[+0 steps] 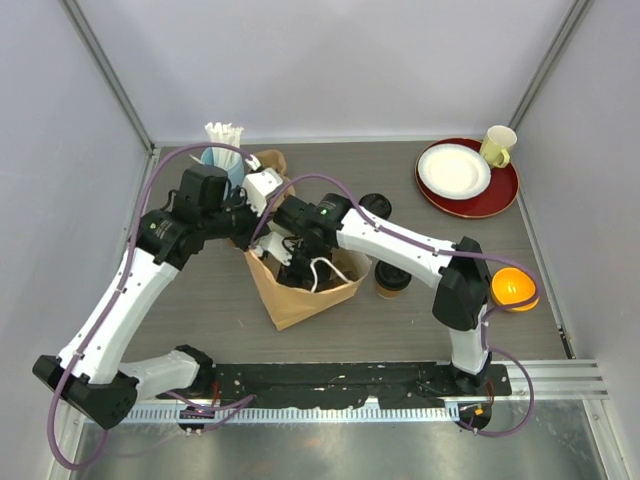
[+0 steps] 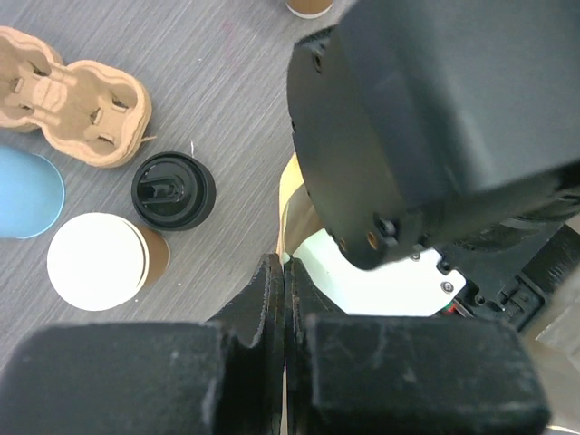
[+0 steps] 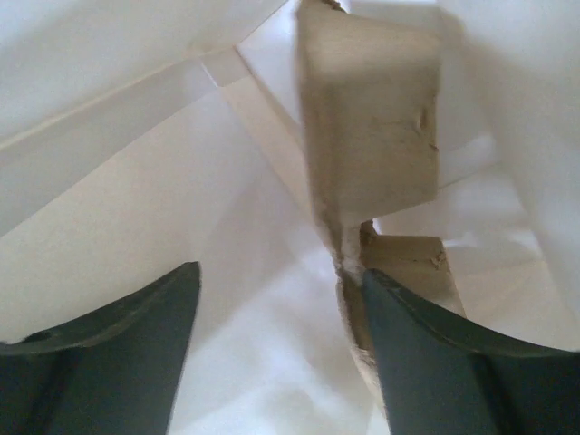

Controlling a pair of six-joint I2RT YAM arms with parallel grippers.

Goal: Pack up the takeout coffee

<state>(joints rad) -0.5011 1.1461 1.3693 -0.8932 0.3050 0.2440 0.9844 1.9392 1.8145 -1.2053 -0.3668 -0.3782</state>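
Observation:
A brown paper bag (image 1: 300,305) stands open mid-table. My left gripper (image 1: 262,232) is shut on its far-left rim; in the left wrist view the fingers (image 2: 272,299) pinch the thin paper edge (image 2: 288,204). My right gripper (image 1: 300,270) reaches down inside the bag. In the right wrist view it (image 3: 279,272) is open among the bag's white inner walls (image 3: 136,181), and a beige pulp-cardboard piece (image 3: 367,136) lies against its right finger. Two brown coffee cups with black lids stand right of the bag, one far (image 1: 377,205) and one near (image 1: 392,278).
A pulp cup carrier (image 2: 72,95), a light-blue cup (image 2: 27,193) of white straws (image 1: 224,133), a black lid (image 2: 172,190) and a white-topped brown cup (image 2: 98,261) lie beyond the bag. A red plate (image 1: 500,195), yellow mug (image 1: 497,145) and orange bowl (image 1: 513,287) sit right.

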